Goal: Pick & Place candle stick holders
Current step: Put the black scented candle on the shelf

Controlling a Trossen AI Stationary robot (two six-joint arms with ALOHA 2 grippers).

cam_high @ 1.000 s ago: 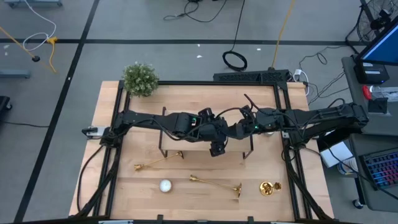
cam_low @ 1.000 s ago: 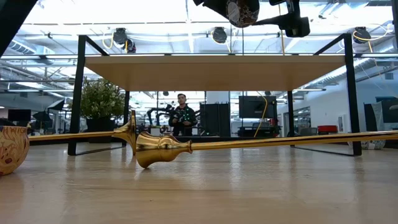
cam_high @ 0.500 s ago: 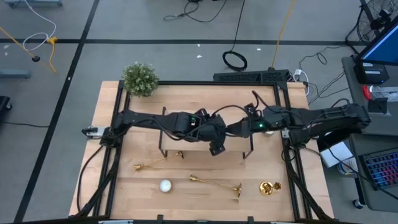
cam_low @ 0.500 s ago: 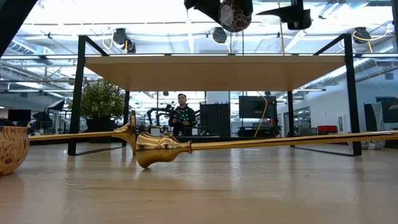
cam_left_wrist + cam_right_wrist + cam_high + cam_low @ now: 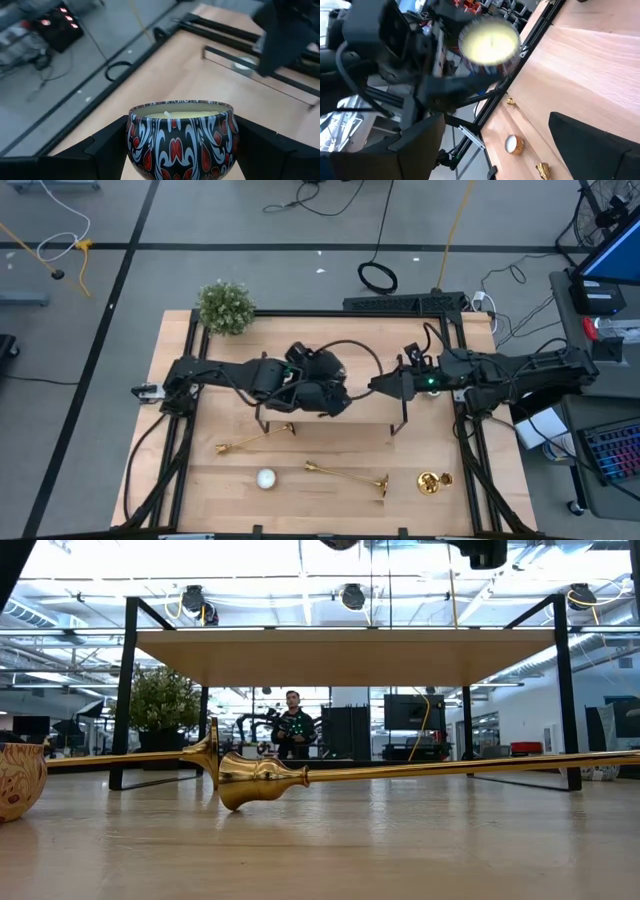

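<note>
Where the light wood desk (image 5: 200, 480) sits on a grey floor crossed by cables, a small potted bush (image 5: 224, 307) marks its far left corner and a wire-framed wooden shelf (image 5: 345, 643) stands mid-desk. Two gold candle stick holders lie flat on the near side: one (image 5: 252, 441) left, one (image 5: 346, 475) further right, with a white tealight (image 5: 265, 478) between and a round gold piece (image 5: 432, 482) at the right. The low view alone shows a person (image 5: 291, 730) in the open hall behind. Both wrist views show the left hand (image 5: 180, 150) clamped on a patterned candle tin (image 5: 182, 135). Above the shelf, the right hand (image 5: 520, 150) has fingers apart.
</note>
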